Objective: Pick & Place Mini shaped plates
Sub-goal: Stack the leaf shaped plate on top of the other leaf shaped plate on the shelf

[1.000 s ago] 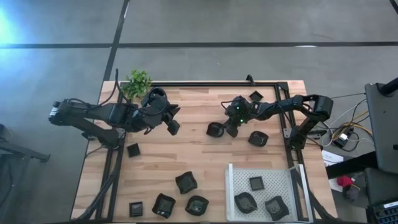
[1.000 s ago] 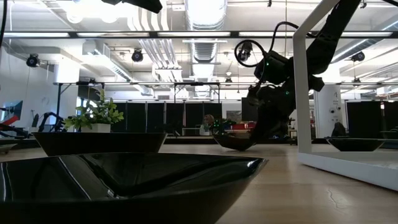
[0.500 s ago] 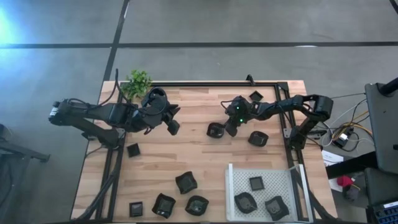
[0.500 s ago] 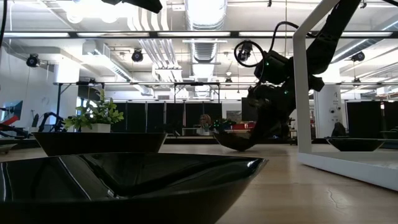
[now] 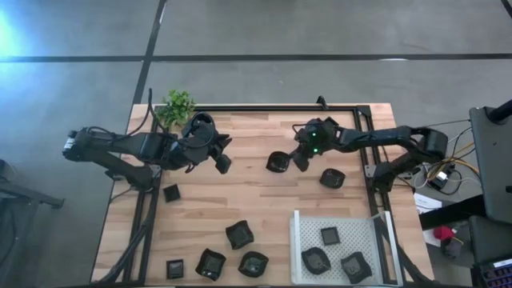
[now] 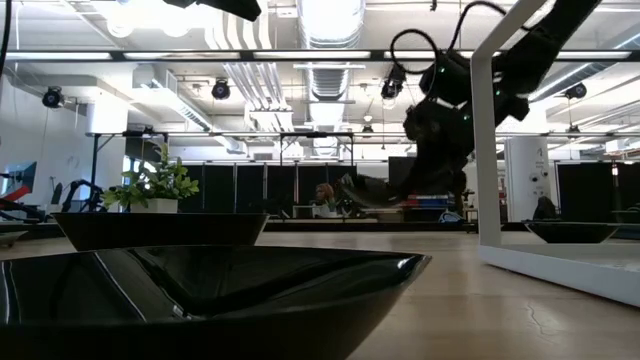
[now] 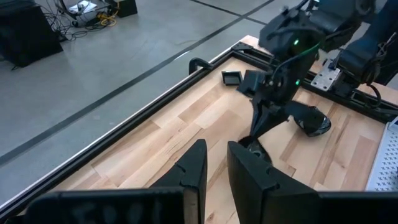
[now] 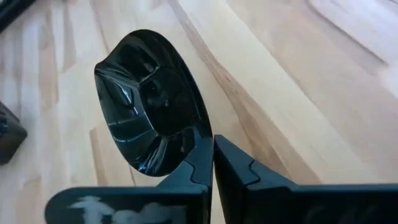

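The right tool (image 5: pixel 298 160) is clenched on the rim of a glossy black plate (image 5: pixel 278 163), held tilted just above the surface (image 5: pixel 240 200) near its middle. The plate looks light, stiff and slippery, so the thin raised rim seems the only sensible hold. The left tool (image 5: pixel 222 162) hangs part-open and empty; no writing is readable.

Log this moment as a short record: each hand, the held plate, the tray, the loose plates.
right hand: shut on the rim of a black mini plate, lifted clear of the wooden table
held plate: tilted on edge
left hand: hangs above the table near the green plant, holds nothing
white perforated tray: three black plates inside
loose plates: several more on the table
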`<action>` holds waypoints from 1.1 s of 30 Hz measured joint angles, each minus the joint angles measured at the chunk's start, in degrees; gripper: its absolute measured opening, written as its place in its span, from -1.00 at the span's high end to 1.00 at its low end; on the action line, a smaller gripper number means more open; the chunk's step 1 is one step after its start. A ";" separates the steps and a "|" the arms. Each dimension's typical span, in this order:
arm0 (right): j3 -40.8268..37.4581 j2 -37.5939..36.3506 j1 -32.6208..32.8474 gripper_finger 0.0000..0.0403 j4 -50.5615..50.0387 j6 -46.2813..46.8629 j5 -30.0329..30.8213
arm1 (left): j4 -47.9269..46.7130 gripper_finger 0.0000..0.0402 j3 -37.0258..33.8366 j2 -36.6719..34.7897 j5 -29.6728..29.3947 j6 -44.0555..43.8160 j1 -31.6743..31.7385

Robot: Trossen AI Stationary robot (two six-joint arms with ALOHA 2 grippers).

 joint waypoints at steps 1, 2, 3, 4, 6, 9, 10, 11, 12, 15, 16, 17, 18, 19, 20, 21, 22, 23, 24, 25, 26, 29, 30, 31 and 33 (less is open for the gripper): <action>-0.01 -1.46 0.00 0.96 -1.83 0.91 0.47 | -0.02 0.71 0.00 0.00 0.00 0.00 0.00; -0.01 -3.05 0.00 0.96 -3.45 1.65 0.55 | -0.03 0.71 0.00 0.00 0.00 0.01 -0.02; 0.00 -4.81 0.00 0.96 -5.49 2.71 0.90 | -0.08 0.71 0.00 0.00 0.00 0.02 -0.01; -0.01 -6.63 0.08 0.96 -7.61 4.25 1.48 | -0.14 0.71 0.00 0.00 0.00 0.02 -0.01; 0.01 -10.65 0.55 0.96 -11.75 7.18 2.75 | -0.13 0.71 0.00 0.00 0.00 0.18 0.00; -0.01 -17.17 2.13 0.96 -18.96 11.49 6.32 | -0.17 0.71 0.01 0.00 0.02 0.39 0.00; -0.01 -19.39 2.76 0.96 -21.43 13.11 7.62 | -0.17 0.71 0.01 0.00 0.00 0.39 -0.01; 0.00 -21.61 3.34 0.96 -23.88 14.91 8.55 | -0.17 0.71 0.02 0.00 0.02 0.40 -0.01; 0.00 -23.71 3.97 0.96 -26.06 16.90 9.26 | -0.17 0.71 0.02 0.00 0.01 0.45 -0.01; 0.00 -29.80 6.35 0.96 -31.56 21.99 10.92 | -0.20 0.71 0.01 0.00 0.02 0.57 0.00; -0.01 -31.59 7.35 0.96 -32.88 22.35 10.96 | -0.18 0.71 0.00 0.00 0.00 0.67 -0.02; 0.00 -33.25 8.37 0.96 -34.09 22.47 10.96 | -0.20 0.71 0.02 0.00 0.02 0.93 -0.01; 0.11 -34.68 9.41 0.96 -35.72 23.16 10.97 | -0.20 0.71 0.02 0.00 0.02 1.23 0.00; 0.36 -35.94 10.41 0.96 -37.59 24.31 11.00 | -0.20 0.71 0.01 0.00 0.02 1.51 0.00; 0.91 -37.03 11.29 0.96 -39.64 25.55 11.07 | -0.20 0.71 0.01 0.00 0.02 1.72 0.00; 1.63 -37.89 12.23 0.96 -41.68 26.46 11.23 | -0.20 0.71 0.01 0.00 0.02 1.89 -0.02; 2.54 -38.63 13.24 0.96 -44.10 26.90 11.44 | -0.20 0.71 0.02 0.00 0.05 1.92 0.00; 3.53 -39.13 14.43 0.96 -46.70 27.31 11.73 | -0.20 0.71 0.01 0.00 0.19 1.92 0.00; 4.70 -39.44 15.61 0.96 -49.29 27.50 12.05 | -0.20 0.71 0.02 0.00 0.36 1.93 0.00; 5.78 -39.61 16.73 0.96 -51.65 27.46 12.10 | -0.20 0.71 0.01 0.00 0.37 1.95 -0.02; 6.83 -39.61 17.79 0.96 -53.74 27.35 12.08 | -0.20 0.71 0.02 0.00 0.39 2.00 -0.02; 9.89 -39.47 20.07 0.96 -58.15 31.17 12.12 | -0.20 0.71 0.01 0.00 0.39 2.14 -0.01; 10.61 -39.36 20.86 0.96 -59.04 33.12 12.23 | -0.20 0.71 0.00 0.00 0.39 2.14 0.00; 11.23 -39.15 21.76 0.96 -59.75 34.77 12.28 | -0.20 0.71 0.02 0.00 0.41 2.14 0.00; 12.05 -38.98 24.22 0.96 -60.48 37.42 12.30 | -0.20 0.71 0.01 0.00 0.42 2.14 -0.01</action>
